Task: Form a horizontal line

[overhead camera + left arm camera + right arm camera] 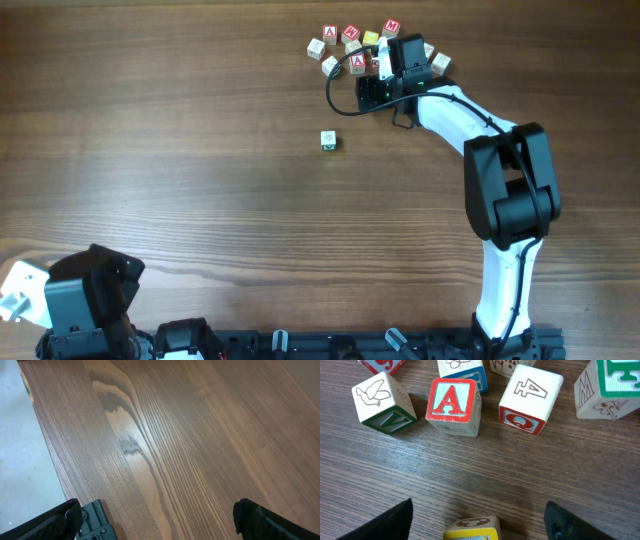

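Yellow cube [471, 529] sat between spread right fingers [390, 522], ungripped; grasp needed centring, square close, then placing touching lone green-marked cube [328, 140]; left fingers [47, 522] spread, empty.

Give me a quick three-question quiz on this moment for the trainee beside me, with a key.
1. True or false: the lone cube stands apart from the cluster.
2. In the right wrist view, which cube sits between the fingers of the right gripper? A) red A cube B) yellow cube C) bird cube
3. In one word, how do the jaws of the left gripper stand?
Key: 1 true. 2 B, with neither finger touching it. 3 open.
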Robot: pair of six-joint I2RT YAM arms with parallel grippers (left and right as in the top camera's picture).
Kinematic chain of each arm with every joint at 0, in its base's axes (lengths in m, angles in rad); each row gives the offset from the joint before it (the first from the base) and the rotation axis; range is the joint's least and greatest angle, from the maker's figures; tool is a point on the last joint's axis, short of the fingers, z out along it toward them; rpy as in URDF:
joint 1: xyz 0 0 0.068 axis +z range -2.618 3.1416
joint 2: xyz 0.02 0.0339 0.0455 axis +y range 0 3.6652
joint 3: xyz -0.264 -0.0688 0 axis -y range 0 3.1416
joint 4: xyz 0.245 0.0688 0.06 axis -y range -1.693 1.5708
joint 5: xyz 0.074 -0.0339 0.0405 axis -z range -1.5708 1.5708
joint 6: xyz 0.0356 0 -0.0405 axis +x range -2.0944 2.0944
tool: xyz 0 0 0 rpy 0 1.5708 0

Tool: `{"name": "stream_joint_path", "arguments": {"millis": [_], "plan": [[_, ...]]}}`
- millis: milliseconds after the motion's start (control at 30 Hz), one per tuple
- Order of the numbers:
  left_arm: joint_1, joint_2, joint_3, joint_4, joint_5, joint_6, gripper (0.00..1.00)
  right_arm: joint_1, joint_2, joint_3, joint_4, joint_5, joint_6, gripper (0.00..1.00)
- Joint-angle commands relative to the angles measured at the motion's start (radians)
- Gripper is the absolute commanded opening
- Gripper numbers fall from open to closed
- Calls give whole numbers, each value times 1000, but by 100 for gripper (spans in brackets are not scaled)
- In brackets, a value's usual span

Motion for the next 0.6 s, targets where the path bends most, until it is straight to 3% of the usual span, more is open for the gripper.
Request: {"name": "stream_joint_path", "arguments": {"millis": [0, 33, 200, 367, 567], "plan": [[8, -7, -3, 1, -6, -13, 100, 6, 18, 11, -38, 32, -21, 65], [8, -7, -3, 1, -6, -13, 100, 7, 18, 11, -50, 32, -20, 55], [8, -7, -3, 1, -6, -13, 100, 9, -8, 12, -98, 32, 70, 22], [8, -7, -3, 1, -6, -13, 100, 35, -185, 12, -237, 32, 109, 20], [8, -7, -3, 1, -6, -13, 100, 138, -264, -28, -415, 32, 310, 19]]}}
